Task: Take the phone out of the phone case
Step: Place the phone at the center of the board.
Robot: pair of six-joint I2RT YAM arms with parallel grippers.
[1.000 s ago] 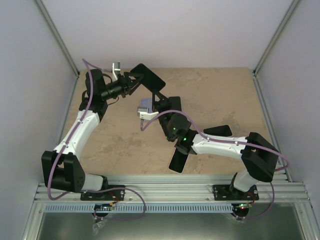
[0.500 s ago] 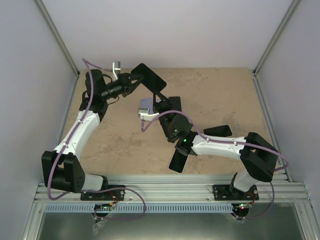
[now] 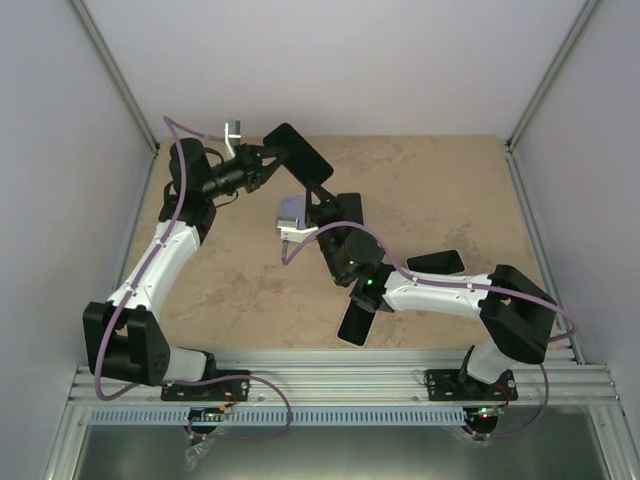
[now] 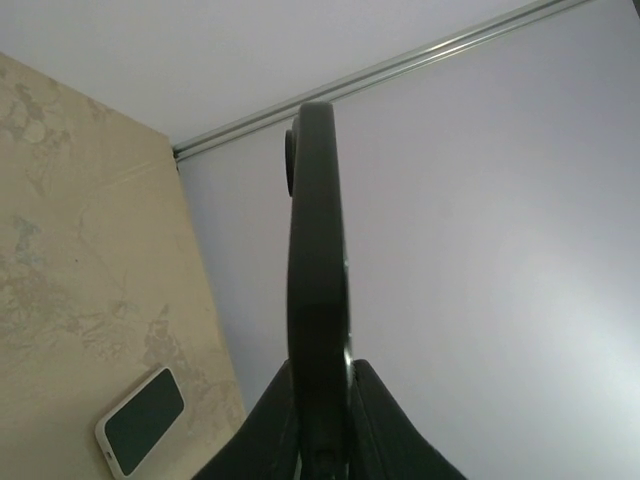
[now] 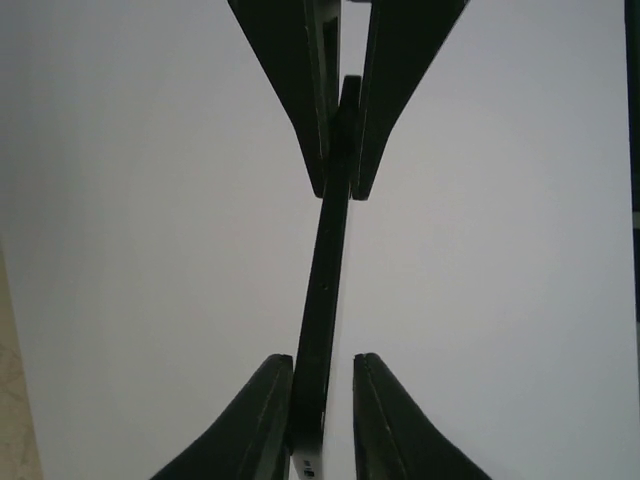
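A black phone case (image 3: 300,152) with the phone in it hangs in the air over the back of the table, between my two grippers. My left gripper (image 3: 268,163) is shut on its far end. In the left wrist view the case (image 4: 318,250) stands edge-on, pinched between my left gripper's (image 4: 322,365) jaws. My right gripper (image 3: 315,200) sits at the near end. In the right wrist view the case (image 5: 328,250) touches my right gripper's (image 5: 322,358) left finger, with a gap to the right one. I cannot tell phone from case.
A white-rimmed phone (image 4: 140,422) lies flat on the beige table (image 3: 240,280). In the top view, dark flat slabs (image 3: 435,262) (image 3: 357,320) lie by the right arm. Grey walls and metal posts (image 3: 120,85) close in the back and sides.
My left gripper has closed onto the case's far end. My right gripper's jaws have loosened slightly, opening a gap on one side. Both arms have barely shifted.
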